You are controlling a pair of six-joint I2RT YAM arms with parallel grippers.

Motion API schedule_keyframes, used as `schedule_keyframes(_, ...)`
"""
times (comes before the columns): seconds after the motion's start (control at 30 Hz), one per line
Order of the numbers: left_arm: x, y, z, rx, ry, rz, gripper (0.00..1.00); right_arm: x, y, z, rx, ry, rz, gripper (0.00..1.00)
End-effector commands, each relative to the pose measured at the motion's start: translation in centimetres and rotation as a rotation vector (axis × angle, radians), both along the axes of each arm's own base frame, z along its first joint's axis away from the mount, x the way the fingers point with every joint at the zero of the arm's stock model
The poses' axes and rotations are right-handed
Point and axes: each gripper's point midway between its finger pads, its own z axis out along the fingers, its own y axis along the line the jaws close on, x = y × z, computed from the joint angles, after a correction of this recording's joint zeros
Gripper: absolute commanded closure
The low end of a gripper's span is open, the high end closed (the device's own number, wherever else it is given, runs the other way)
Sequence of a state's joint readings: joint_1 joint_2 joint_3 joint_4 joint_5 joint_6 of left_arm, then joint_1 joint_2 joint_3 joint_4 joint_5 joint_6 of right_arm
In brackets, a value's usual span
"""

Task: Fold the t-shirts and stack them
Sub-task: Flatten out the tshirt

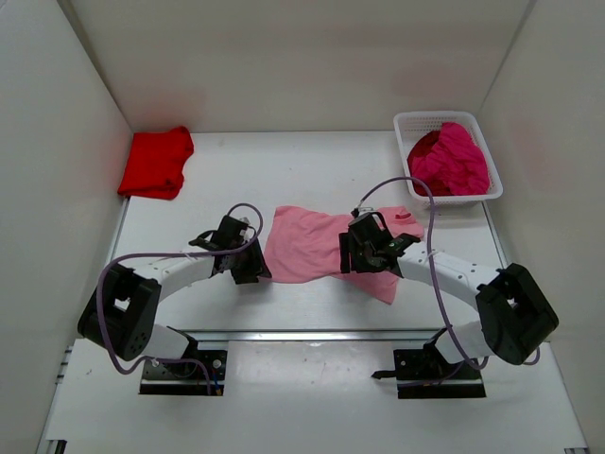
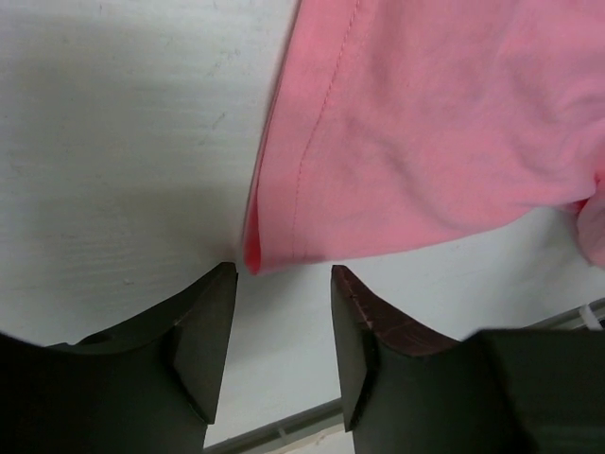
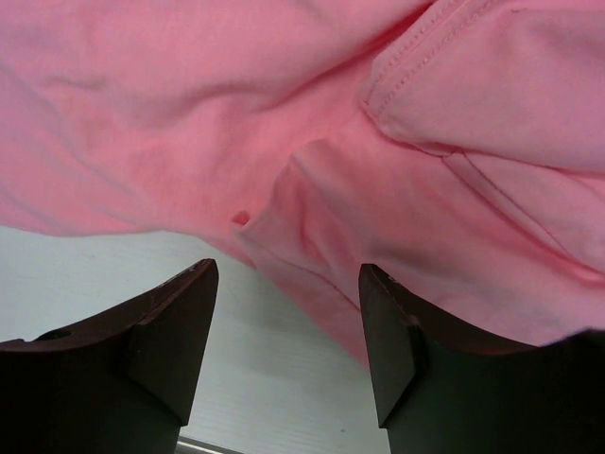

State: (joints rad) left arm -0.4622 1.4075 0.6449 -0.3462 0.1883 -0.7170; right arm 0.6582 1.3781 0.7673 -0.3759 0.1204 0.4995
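— Starting at the left, what have you got?

— The red t-shirt (image 1: 156,163) lies in the far left corner of the table (image 1: 198,203), well apart from my arms. My left gripper (image 2: 284,276) hangs low with its jaws partly spread and nothing between them. The near left corner of the pink t-shirt (image 1: 307,248) lies just ahead of the gap.

— And the right side?

— My right gripper (image 3: 288,276) is likewise parted and empty. It is above the pink shirt's near edge, where a fold and a seam bunch up. The magenta t-shirts (image 1: 454,161) are heaped in the white basket (image 1: 402,123) at the far right.

— What worries you from here?

— On the left, I think the corner is so thin and flat that the pads may close on bare table and miss it. On the right, I could pinch both layers of that bunched fold, and the lift would then drag the shirt crooked. If one side catches and the other slips, I expect the cloth to twist rather than fold.
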Motion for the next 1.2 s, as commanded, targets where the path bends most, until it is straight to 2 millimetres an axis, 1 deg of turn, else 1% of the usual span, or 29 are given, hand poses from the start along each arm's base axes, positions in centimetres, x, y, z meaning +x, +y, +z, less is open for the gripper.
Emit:
schedule_keyframes(0.0,1.4,-0.4,0.4,-0.022,-0.047,0.033,0.47,1.8,1.3,1.7,0.041,-0.061,0.001,0.42)
schedule_keyframes(0.03,1.7,-0.3,0.5,-0.019,-0.051,0.044,0.52,2.1,1.4,1.9,0.040,-0.065,0.001,0.42)
schedule_keyframes(0.07,1.7,-0.1,0.5,-0.017,-0.056,0.048,0.53,2.0,1.7,2.1,0.042,-0.072,0.010,0.43)
schedule_keyframes(0.17,1.6,0.2,0.2,-0.012,-0.048,0.057,0.58,1.8,2.2,1.7,0.047,-0.057,0.018,0.44)
schedule_keyframes(0.2,1.7,0.2,0.3,-0.010,-0.054,0.050,0.62,1.9,2.3,1.6,0.046,-0.056,0.016,0.44)
schedule_keyframes(0.23,1.6,0.2,0.2,-0.007,-0.050,0.052,0.61,1.7,2.3,1.0,0.034,-0.046,0.022,0.44)
schedule_keyframes(0.27,1.6,0.2,0.1,-0.005,-0.050,0.047,0.62,2.0,2.6,1.5,0.045,-0.055,0.019,0.44)
schedule_keyframes(0.37,1.1,0.2,-0.5,-0.001,-0.034,0.052,0.67,1.9,2.9,1.0,0.048,-0.039,0.028,0.46)
schedule_keyframes(0.43,1.2,0.0,-0.4,-0.009,-0.038,0.052,0.74,2.1,2.6,0.8,0.044,-0.033,0.017,0.47)
schedule_keyframes(0.47,1.4,0.2,-0.3,-0.008,-0.041,0.057,0.79,2.1,2.9,0.7,0.052,-0.029,0.022,0.48)
schedule_keyframes(0.5,1.4,0.1,-0.2,-0.001,-0.047,0.049,0.84,2.2,2.6,0.6,0.046,-0.028,0.019,0.51)
schedule_keyframes(0.53,1.4,0.1,-0.1,0.003,-0.047,0.041,0.87,2.4,2.9,0.8,0.052,-0.036,0.019,0.54)
schedule_keyframes(0.6,1.6,0.1,0.5,-0.006,-0.059,0.039,0.96,2.4,2.9,0.7,0.054,-0.035,0.021,0.66)
schedule_keyframes(0.63,1.7,0.6,0.4,-0.002,-0.051,0.061,1.00,2.7,3.0,0.8,0.058,-0.039,0.017,0.73)
schedule_keyframes(0.67,1.7,0.4,0.6,-0.010,-0.055,0.058,1.00,2.6,2.8,0.4,0.047,-0.030,0.010,0.76)
schedule_keyframes(0.7,2.1,0.6,1.2,-0.020,-0.069,0.076,1.00,2.7,2.8,0.5,0.054,-0.032,0.004,0.82)
schedule_keyframes(0.73,2.0,0.3,1.4,-0.028,-0.072,0.070,1.00,2.9,2.8,0.6,0.055,-0.036,-0.004,0.88)
schedule_keyframes(0.77,2.2,0.3,1.5,-0.031,-0.076,0.076,1.00,2.9,2.7,0.5,0.051,-0.037,-0.014,0.91)
schedule_keyframes(0.8,2.3,0.1,1.8,-0.039,-0.076,0.077,1.00,3.0,2.6,0.6,0.047,-0.037,-0.014,0.97)
schedule_keyframes(0.83,2.2,-0.2,2.1,-0.057,-0.070,0.076,1.00,3.1,2.6,0.8,0.035,-0.048,-0.013,1.00)
schedule_keyframes(0.87,2.6,-0.3,2.5,-0.070,-0.080,0.089,1.00,3.3,2.7,1.9,0.041,-0.066,-0.013,1.00)
schedule_keyframes(0.9,2.6,-0.5,3.2,-0.090,-0.086,0.085,1.00,3.2,2.4,2.1,0.018,-0.074,-0.013,1.00)
schedule_keyframes(0.93,3.0,-0.5,3.8,-0.103,-0.095,0.101,1.00,3.8,2.3,3.8,0.026,-0.116,-0.018,1.00)
schedule_keyframes(0.97,3.5,-0.4,4.7,-0.123,-0.116,0.108,1.00,3.8,2.0,5.4,0.029,-0.142,-0.016,1.00)
schedule_keyframes(1.0,4.1,-0.4,5.7,-0.130,-0.139,0.106,1.00,3.5,1.2,5.8,0.000,-0.143,-0.025,1.00)
schedule_keyframes(1.03,4.9,-0.5,7.2,-0.148,-0.161,0.106,1.00,4.2,1.1,8.4,0.022,-0.197,-0.040,1.00)
schedule_keyframes(1.07,5.7,-0.4,8.8,-0.155,-0.188,0.102,1.00,4.4,0.5,11.2,0.033,-0.249,-0.050,1.00)
schedule_keyframes(1.1,6.0,-0.3,9.6,-0.159,-0.195,0.105,1.00,4.0,-0.2,11.7,0.015,-0.239,-0.048,1.00)
schedule_keyframes(1.17,7.8,0.5,13.3,-0.187,-0.253,0.114,1.00,4.6,-1.2,17.9,0.046,-0.355,-0.080,1.00)
